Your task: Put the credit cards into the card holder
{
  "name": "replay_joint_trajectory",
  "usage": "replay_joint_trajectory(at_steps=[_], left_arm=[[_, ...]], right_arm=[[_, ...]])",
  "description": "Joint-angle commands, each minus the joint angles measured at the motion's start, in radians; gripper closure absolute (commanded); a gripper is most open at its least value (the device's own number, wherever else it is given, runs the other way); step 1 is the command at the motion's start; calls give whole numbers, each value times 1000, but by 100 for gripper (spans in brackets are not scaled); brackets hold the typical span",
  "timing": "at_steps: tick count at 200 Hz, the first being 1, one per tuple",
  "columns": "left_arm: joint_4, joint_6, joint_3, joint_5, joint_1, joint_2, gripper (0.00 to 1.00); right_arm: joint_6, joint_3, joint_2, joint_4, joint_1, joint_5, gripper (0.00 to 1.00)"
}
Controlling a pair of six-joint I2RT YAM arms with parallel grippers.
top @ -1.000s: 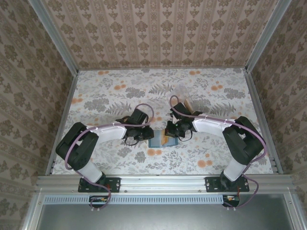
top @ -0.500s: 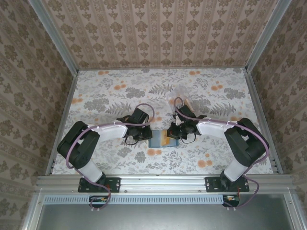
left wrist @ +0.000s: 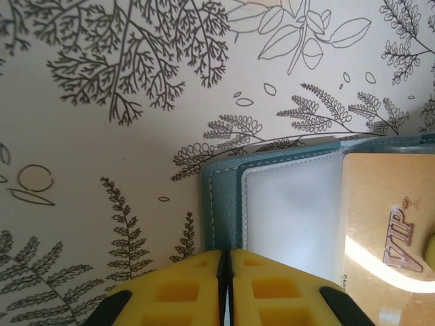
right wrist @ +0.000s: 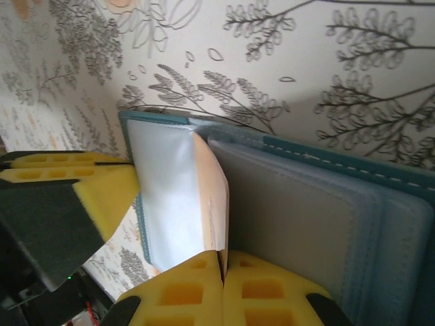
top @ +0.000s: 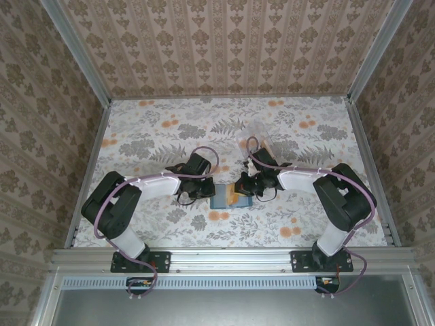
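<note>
**One tan-yellow card [right wrist: 212, 204] nipped over the open card holder [top: 221, 200]**

Low centre of the top view: card holder flat and open on the bench [top: 149, 136], a surface printed with grey ferns and orange flowers, with both arms bent inward and their tips close on either side. Shows a teal stitched border [left wrist: 212, 204], a milky see-through pocket [left wrist: 292, 217] on one face, grey slots [right wrist: 292, 224] and pale-blue slots [right wrist: 387, 251] on the other.

Right pincer [right wrist: 223, 261], bottom centre of its own wrist view: yellow pads [right wrist: 183, 292] pressed together, clamping the near edge of the tan-yellow card in the seam. Holds it leaning up off the card holder, between the milky pocket on the left of that frame and the grey slots on the right. Raised "VIP" lettering on that card, legible at the right edge of the left wrist view, just beside the milky pocket.

Left pincer [left wrist: 225, 261], bottom centre of its own wrist view: pads [left wrist: 177, 292] drawn in to a thin dark slit, nothing visible between them. Sits right at the teal border, on the milky-pocket side; cannot tell whether touching or only just above. Seen from the right wrist at the left edge of the frame, yellow tip just beside the milky pocket.
</note>
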Motion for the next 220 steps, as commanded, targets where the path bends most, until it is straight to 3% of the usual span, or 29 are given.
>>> replay_joint_trajectory(at_steps=[1,81,220], left_arm=[[-50,15,-9,-41,-8,46,88],[-53,9,-9,-45,-8,37,88],[-59,6,-8,-56,-6,24,80]], right_arm=[[3,-29,30,44,15,-32,100],[70,-70,78,196,20,-116,100],[28,103,146,22,94,-9,94]])
